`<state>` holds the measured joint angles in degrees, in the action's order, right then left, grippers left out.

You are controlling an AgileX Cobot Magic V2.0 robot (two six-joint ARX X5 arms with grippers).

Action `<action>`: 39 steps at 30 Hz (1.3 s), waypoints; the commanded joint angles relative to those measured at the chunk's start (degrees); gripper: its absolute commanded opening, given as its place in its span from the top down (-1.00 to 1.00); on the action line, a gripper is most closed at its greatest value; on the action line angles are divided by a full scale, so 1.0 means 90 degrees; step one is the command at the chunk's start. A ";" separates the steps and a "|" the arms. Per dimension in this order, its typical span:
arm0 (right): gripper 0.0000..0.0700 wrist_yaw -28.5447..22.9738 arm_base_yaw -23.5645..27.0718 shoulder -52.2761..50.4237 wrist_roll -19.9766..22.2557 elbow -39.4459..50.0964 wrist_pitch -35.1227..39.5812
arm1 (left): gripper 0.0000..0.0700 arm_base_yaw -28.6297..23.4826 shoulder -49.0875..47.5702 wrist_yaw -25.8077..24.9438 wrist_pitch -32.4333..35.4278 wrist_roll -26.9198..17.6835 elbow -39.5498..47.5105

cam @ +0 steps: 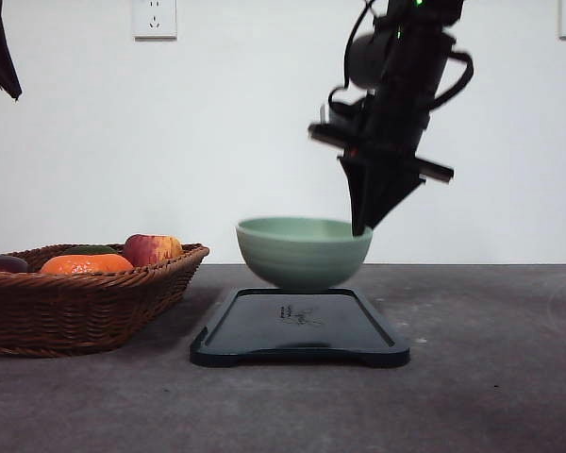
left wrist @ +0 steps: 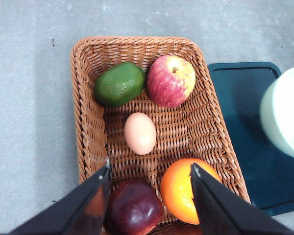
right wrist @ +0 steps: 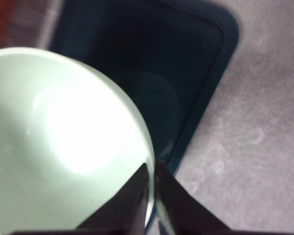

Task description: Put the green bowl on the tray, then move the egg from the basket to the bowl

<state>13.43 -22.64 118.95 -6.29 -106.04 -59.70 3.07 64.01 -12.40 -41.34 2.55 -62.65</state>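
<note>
A: Where is the green bowl (cam: 304, 250)?
B: The right claw (cam: 360, 226) pinches its rim, holding it just above the tray (cam: 300, 327).
A: And the egg (left wrist: 140, 132)?
B: It lies in the basket (left wrist: 86, 117) among fruit; the left claw (left wrist: 149, 193) hangs spread wide above, holding nothing.

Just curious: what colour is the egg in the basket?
Pale pinkish-tan egg, clearest in the left wrist view.
</note>
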 commanded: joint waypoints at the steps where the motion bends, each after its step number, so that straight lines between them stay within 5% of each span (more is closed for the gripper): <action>1: 0.99 0.0011 -0.0030 0.0174 -0.0083 -0.0185 0.0066 | 0.10 0.0007 0.0049 -0.0046 0.0060 0.0007 -0.0153; 15: 0.98 0.0010 -0.0118 0.0553 -0.0063 -0.0182 0.0127 | 0.10 0.0007 0.0058 -0.0046 0.0059 0.0005 -0.0153; 22: 0.46 0.0013 -0.0171 0.0544 -0.0057 -0.0292 -0.0003 | 0.10 0.0007 0.0061 -0.0046 0.0023 0.0007 -0.0153; 30: 0.43 -0.0139 -0.0171 0.0183 0.0196 -0.0585 -0.0215 | 0.10 0.0007 0.0060 -0.0046 0.0004 0.0007 -0.0153; 39: 0.43 -0.0361 -0.0175 -0.1134 0.0224 0.1312 0.1584 | 0.10 0.0007 0.0058 -0.0046 -0.0254 0.0005 -0.0153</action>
<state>9.97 -23.90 109.28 -4.74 -95.60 -47.37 3.07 64.03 -12.40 -43.88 2.55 -62.67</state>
